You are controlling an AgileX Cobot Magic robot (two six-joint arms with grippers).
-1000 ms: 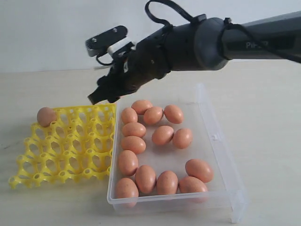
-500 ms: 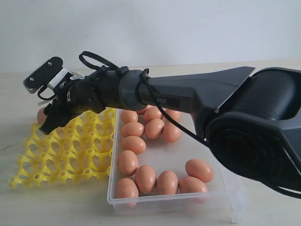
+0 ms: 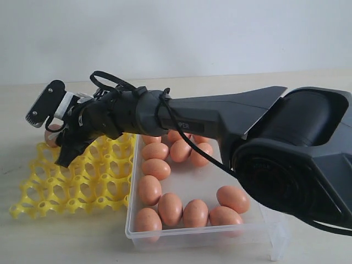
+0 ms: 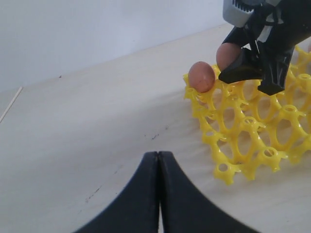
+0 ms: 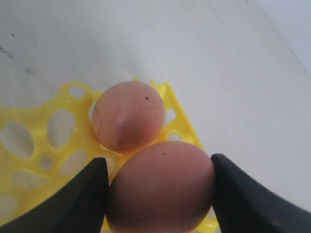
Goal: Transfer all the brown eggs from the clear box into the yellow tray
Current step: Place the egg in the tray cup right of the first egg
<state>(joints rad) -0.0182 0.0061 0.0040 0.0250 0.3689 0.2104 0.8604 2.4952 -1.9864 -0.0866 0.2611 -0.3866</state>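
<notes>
On a pale tabletop (image 3: 308, 110), the right gripper (image 5: 156, 174) clasps a brown egg (image 5: 160, 194) above the yellow tray (image 5: 39, 109), a second egg (image 5: 129, 115) seated just beyond its fingertips.

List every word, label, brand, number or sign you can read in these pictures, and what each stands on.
Readable text: none.
Small pale marking on the right arm's black casing: too small and blurred to read.
Brown eggs, yellow tray, clear box: no print visible in any view.
</notes>
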